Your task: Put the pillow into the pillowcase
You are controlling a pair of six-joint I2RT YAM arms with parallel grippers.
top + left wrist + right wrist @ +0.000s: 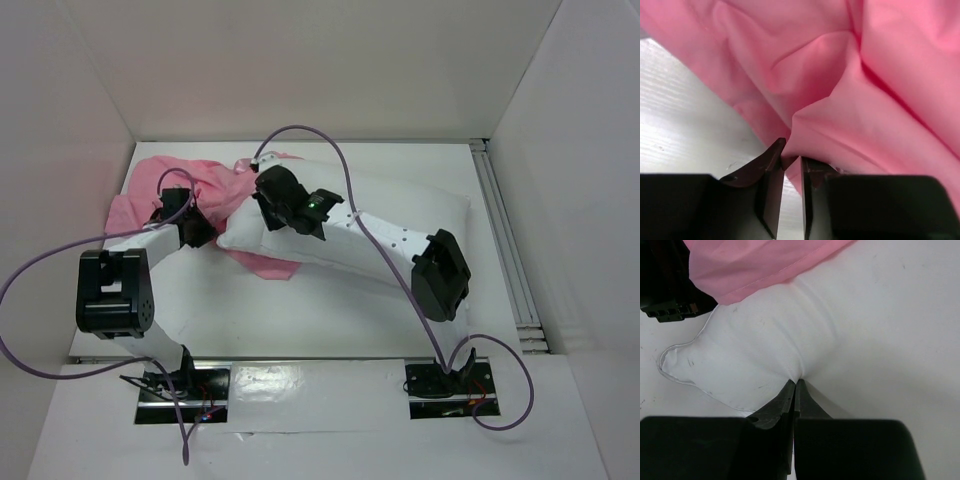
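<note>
The right claw (795,385) pinches the soft, likely light pillow (865,330) near its corner, while the left claw (791,155) nips the slippery-looking satin pillowcase (865,110).

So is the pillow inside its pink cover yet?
Not yet. Done: both pieces are gripped. The right fingers pinch the pillow near a corner, and the left fingers nip a fold of the pillowcase. In hand: the pink cloth only drapes over the pillow's left end. Left: almost the whole white pillow lies outside and needs sliding in.
</note>
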